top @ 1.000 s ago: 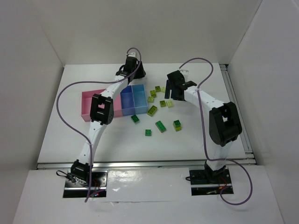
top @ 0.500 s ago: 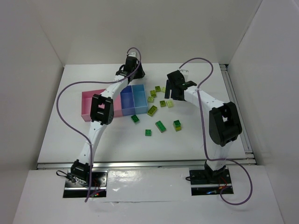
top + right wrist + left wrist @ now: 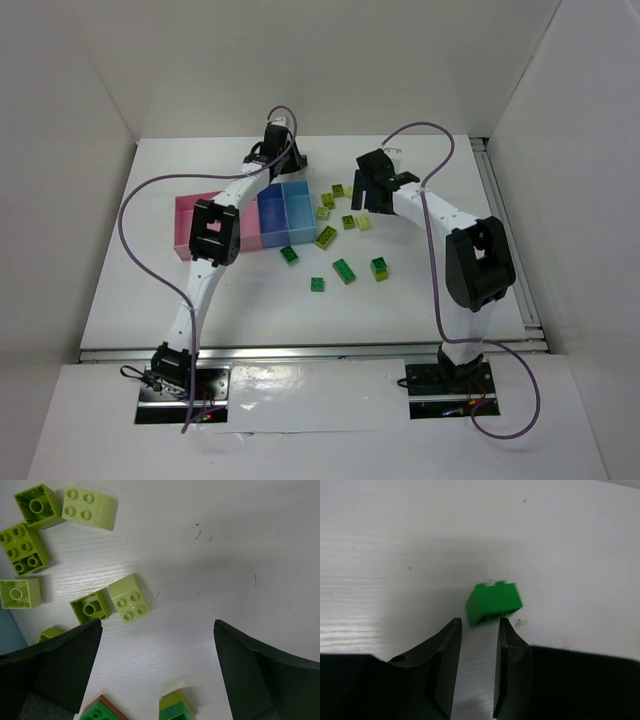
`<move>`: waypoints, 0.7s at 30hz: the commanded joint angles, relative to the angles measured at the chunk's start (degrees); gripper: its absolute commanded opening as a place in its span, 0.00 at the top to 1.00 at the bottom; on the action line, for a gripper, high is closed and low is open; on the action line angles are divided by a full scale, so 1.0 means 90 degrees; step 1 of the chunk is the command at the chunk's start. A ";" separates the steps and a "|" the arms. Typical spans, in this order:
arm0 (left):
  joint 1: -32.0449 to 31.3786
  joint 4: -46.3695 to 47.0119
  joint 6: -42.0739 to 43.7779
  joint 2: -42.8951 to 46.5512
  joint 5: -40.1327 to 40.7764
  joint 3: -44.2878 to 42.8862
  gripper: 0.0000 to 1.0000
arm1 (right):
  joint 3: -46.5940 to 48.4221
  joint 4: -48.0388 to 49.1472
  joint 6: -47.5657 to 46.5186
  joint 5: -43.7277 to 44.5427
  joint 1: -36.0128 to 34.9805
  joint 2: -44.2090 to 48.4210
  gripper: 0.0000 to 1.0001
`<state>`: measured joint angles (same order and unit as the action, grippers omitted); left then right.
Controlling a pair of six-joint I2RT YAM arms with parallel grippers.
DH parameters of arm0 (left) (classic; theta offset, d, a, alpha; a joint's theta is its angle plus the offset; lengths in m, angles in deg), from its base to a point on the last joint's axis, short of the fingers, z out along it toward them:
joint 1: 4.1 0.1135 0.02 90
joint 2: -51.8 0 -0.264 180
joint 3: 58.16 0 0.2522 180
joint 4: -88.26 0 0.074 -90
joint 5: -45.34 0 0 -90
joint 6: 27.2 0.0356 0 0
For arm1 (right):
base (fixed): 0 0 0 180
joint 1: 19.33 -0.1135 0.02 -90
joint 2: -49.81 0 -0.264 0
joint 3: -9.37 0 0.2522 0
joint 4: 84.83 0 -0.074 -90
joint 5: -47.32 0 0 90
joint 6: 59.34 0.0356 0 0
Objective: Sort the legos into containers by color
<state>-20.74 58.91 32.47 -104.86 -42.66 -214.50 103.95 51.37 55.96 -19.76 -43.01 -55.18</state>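
In the left wrist view a dark green lego [image 3: 494,601] lies on the white table just past my left gripper [image 3: 479,626]. Its jaws stand a narrow gap apart with nothing between them. In the top view the left gripper [image 3: 272,148] is behind the containers, pink [image 3: 200,228], darker blue [image 3: 271,212] and light blue [image 3: 298,208]. My right gripper [image 3: 157,645] is wide open and empty above bare table, with yellow-green legos [image 3: 129,598] to its left. In the top view it [image 3: 372,198] hovers beside the scattered legos [image 3: 326,237].
More yellow-green bricks [image 3: 89,508] lie at the upper left of the right wrist view. A green brick marked "1" [image 3: 176,706] and a green-and-brown one [image 3: 100,711] lie at its bottom edge. Dark green bricks [image 3: 343,270] sit nearer the arms. White walls surround the table.
My left gripper has barely moved behind the bins. The right arm has barely moved.
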 commanded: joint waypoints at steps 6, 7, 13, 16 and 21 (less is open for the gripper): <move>0.0013 0.0727 0.0059 0.1340 -0.0876 0.1214 0.38 | 0.1263 0.0798 -0.0428 -0.0728 0.0034 -0.0580 0.00; 0.0013 0.0727 0.0059 0.1458 -0.0935 0.1320 0.35 | 0.1390 0.0857 -0.0428 -0.0807 0.0034 -0.0774 0.00; 0.0228 0.0844 0.0118 0.2638 -0.1316 0.2160 0.29 | 0.3244 0.0575 -0.0643 -0.1012 -0.0025 -0.2090 0.01; 0.0530 0.0786 0.0040 0.3108 -0.1151 0.2726 0.29 | 0.4426 0.0447 -0.0790 -0.1207 0.0033 -0.2717 0.01; 0.1087 0.0464 -0.0311 0.3831 -0.0779 0.3361 0.28 | 0.5950 0.0700 -0.0848 -0.1735 0.0102 -0.3997 0.01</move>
<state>-14.64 63.74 32.06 -74.28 -51.58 -186.11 151.66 55.70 49.58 -31.65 -42.84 -87.51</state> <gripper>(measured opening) 0.719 0.989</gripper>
